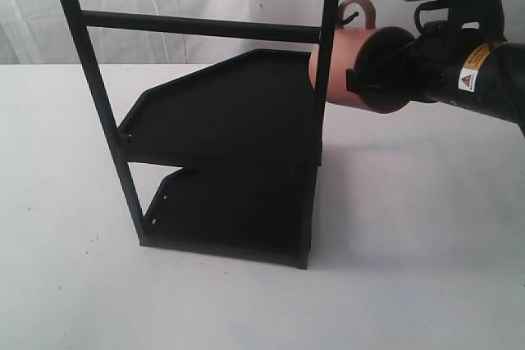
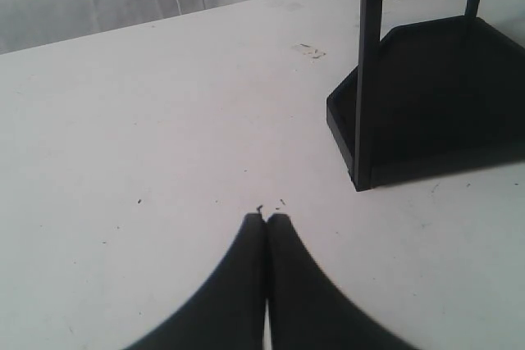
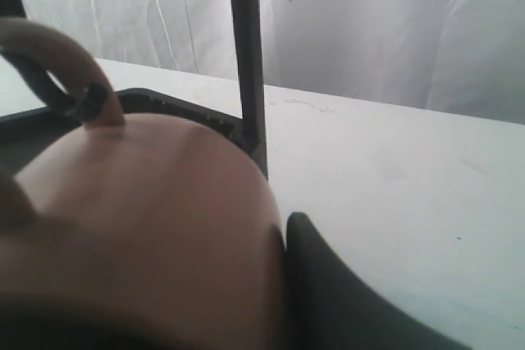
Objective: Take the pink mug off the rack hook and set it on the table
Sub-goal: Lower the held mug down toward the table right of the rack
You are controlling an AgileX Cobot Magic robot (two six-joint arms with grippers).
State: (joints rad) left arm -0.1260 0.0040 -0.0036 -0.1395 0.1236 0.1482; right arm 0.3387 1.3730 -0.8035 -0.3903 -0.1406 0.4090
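Note:
The pink mug [image 1: 335, 67] hangs tipped on its side beside the black rack's right post [image 1: 326, 55]. Its loop handle [image 1: 359, 11] is still threaded over the rack hook [image 1: 348, 15]. My right gripper [image 1: 367, 74] is shut on the mug's wall at the rim, reaching in from the right. In the right wrist view the mug [image 3: 164, 227] fills the near side, one finger [image 3: 328, 284] presses its outside, and the hook [image 3: 84, 104] passes through the handle [image 3: 49, 43]. My left gripper [image 2: 267, 219] is shut on nothing, low over the white table [image 2: 148, 120].
The tall black two-shelf rack [image 1: 230, 120] stands mid-table, with a horizontal crossbar [image 1: 197, 25] above its shelves. Its lower corner [image 2: 365, 170] lies some way ahead of the left gripper. Bare white table [image 1: 410, 235] spreads to the right of the rack, below the mug.

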